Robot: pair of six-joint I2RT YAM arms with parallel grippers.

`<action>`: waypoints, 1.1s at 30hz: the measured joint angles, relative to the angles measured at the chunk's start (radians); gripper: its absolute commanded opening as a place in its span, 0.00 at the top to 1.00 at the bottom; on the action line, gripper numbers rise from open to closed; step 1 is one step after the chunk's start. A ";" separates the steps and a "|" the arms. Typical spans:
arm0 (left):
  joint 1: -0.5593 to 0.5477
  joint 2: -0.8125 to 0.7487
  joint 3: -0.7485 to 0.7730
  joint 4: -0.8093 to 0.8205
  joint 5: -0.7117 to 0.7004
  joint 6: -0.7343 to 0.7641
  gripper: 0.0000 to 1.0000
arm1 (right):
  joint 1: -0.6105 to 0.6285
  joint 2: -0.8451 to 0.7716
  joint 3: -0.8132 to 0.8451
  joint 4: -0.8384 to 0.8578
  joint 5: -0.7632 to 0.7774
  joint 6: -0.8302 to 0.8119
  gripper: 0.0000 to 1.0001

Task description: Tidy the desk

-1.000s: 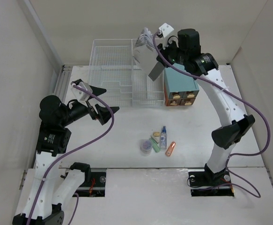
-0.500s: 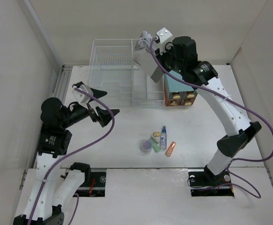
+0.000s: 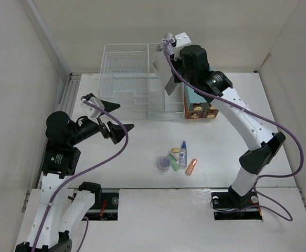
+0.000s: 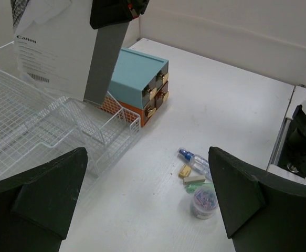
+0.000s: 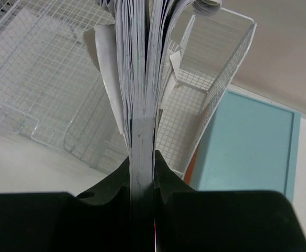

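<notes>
Right gripper (image 5: 142,163) clamped on thin grey-edged white paper manual (image 5: 140,79), above white wire basket organizer (image 3: 124,73). Manual likely light and floppy, pages splaying; bound edge safest hold. Left gripper (image 3: 116,116) wide apart, empty. Large flat white matte desk (image 3: 226,142) lies beneath both arms: rigid, fixed.

The counter (image 3: 153,134) is showing a smooth, matt white face. The basket (image 3: 124,68) is looking like white-coated metal wire. The booklet (image 5: 141,79) is showing thin paper pages, and the cabinet (image 4: 139,68) is looking like smooth teal plastic.
</notes>
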 measured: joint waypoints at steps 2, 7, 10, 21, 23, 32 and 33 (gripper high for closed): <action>0.000 0.000 -0.003 0.000 0.000 0.000 0.01 | 0.013 0.015 0.014 0.001 0.021 0.029 1.00; 0.000 -0.004 -0.010 0.000 0.002 -0.004 0.01 | 0.042 0.099 0.105 0.005 0.066 0.097 1.00; 0.000 -0.007 -0.012 0.000 0.003 -0.005 0.01 | 0.073 0.157 0.153 0.012 0.135 0.124 1.00; 0.000 -0.037 -0.048 0.000 0.008 -0.012 0.02 | 0.174 0.288 0.193 0.017 0.355 0.179 1.00; 0.000 -0.039 -0.058 0.000 0.011 -0.018 0.02 | 0.172 0.296 0.194 0.017 0.367 0.186 1.00; 0.000 -0.047 -0.076 0.000 0.012 -0.027 0.02 | 0.156 0.352 0.219 0.038 0.378 0.208 1.00; 0.000 -0.050 -0.076 0.000 0.012 -0.027 0.02 | 0.151 0.357 0.219 0.038 0.370 0.213 1.00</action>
